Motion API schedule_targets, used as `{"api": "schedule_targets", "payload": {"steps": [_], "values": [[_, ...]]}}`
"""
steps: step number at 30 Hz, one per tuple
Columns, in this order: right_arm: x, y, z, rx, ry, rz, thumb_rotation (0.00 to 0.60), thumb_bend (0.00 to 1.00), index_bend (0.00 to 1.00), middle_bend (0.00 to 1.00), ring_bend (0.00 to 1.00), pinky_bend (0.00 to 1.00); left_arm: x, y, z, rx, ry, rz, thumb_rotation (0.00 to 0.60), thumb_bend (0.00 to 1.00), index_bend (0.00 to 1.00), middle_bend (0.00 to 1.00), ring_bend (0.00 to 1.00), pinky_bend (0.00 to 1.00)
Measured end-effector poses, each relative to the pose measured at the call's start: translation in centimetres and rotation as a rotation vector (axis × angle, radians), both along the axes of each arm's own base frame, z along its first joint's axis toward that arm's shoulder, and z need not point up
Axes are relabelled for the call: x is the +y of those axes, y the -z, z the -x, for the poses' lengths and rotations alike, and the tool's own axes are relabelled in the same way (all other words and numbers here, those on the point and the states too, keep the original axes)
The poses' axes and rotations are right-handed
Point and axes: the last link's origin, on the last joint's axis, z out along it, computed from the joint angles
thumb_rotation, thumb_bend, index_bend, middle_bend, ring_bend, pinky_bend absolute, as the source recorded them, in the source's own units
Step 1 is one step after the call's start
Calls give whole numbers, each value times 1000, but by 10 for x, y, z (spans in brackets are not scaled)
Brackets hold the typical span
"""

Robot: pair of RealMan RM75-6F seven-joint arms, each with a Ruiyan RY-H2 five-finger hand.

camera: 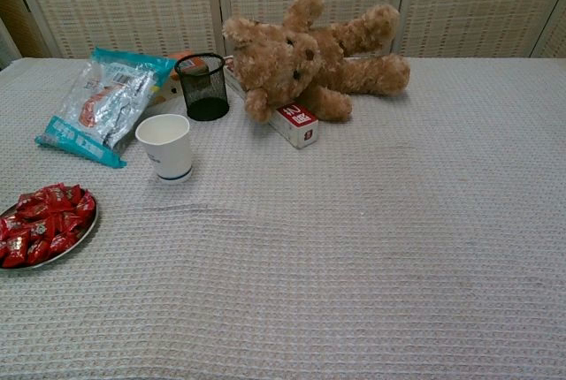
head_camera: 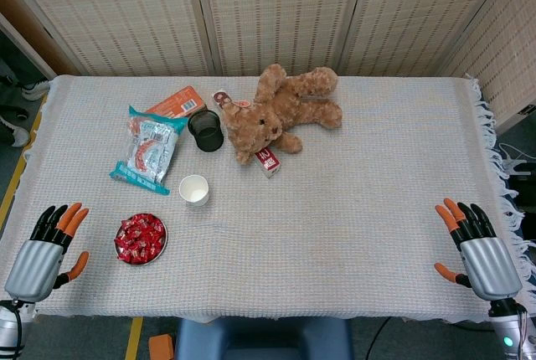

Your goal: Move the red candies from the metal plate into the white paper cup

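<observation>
The tabletop (head_camera: pixel 352 234), under a pale woven cloth, carries everything. A teddy bear (head_camera: pixel 280 113) lies at the far centre with a small red-and-white box (head_camera: pixel 268 162) against it; a teal snack packet (head_camera: pixel 149 149) lies to the left, an orange packet (head_camera: pixel 176 102) behind it, and a black mesh cup (head_camera: pixel 205 130) stands between packet and bear. The left hand (head_camera: pixel 46 251) hovers over the near left corner, fingers spread, holding nothing; the right hand (head_camera: pixel 476 247) hovers likewise over the near right corner, well apart from all objects. The metal plate (head_camera: pixel 160 247), just beside the left hand, holds a heap of red candies (head_camera: pixel 139 237) (count not determinable from either view). The white paper cup (camera: pixel 164 146) stands upright near the plate, seemingly empty, though its bottom is poorly seen.

Risks, judged: the cup is light and a passing finger could tip it; candies are small and heaped, so a grasp may scatter several onto the cloth or shove the plate
</observation>
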Motion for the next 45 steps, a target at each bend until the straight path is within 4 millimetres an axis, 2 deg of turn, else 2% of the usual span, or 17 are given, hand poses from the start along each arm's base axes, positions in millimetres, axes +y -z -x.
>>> {"api": "schedule_targets", "payload": {"steps": [5, 7, 13, 16, 22, 26, 32, 39, 45], "values": [[1, -1, 1, 2, 3, 9, 600, 19, 0, 0, 0, 0, -2, 5, -3, 0, 24, 10, 600, 413, 0, 0, 0, 24], [1, -2, 0, -2, 4, 15, 600, 19, 0, 0, 0, 0, -3, 8, -4, 3, 26, 24, 600, 413, 0, 0, 0, 61], [2, -3, 0, 3, 6, 27, 600, 19, 0, 0, 0, 0, -7, 30, -9, 33, 17, 130, 600, 417, 0, 0, 0, 255], [0, -1, 0, 6, 8, 21, 600, 20, 0, 0, 0, 0, -7, 44, -13, 80, 17, 175, 600, 416, 0, 0, 0, 321], [1, 0, -2, 11, -1, 25, 600, 19, 0, 0, 0, 0, -5, 70, -24, 177, 27, 237, 600, 417, 0, 0, 0, 531], [2, 2, -2, 12, 0, 13, 600, 19, 0, 0, 0, 0, 3, 87, -27, 227, 13, 262, 600, 416, 0, 0, 0, 570], [1, 1, -1, 13, 9, 8, 600, 19, 0, 0, 0, 0, 20, 101, -25, 284, -19, 277, 600, 416, 0, 0, 0, 612], [-1, 3, 0, 16, 18, -1, 600, 19, 0, 0, 0, 0, 40, 109, -20, 316, -60, 272, 600, 415, 0, 0, 0, 643], [-1, 3, 0, 17, 21, -1, 600, 19, 0, 0, 0, 0, 46, 111, -16, 333, -87, 277, 600, 416, 0, 0, 0, 657]]}}
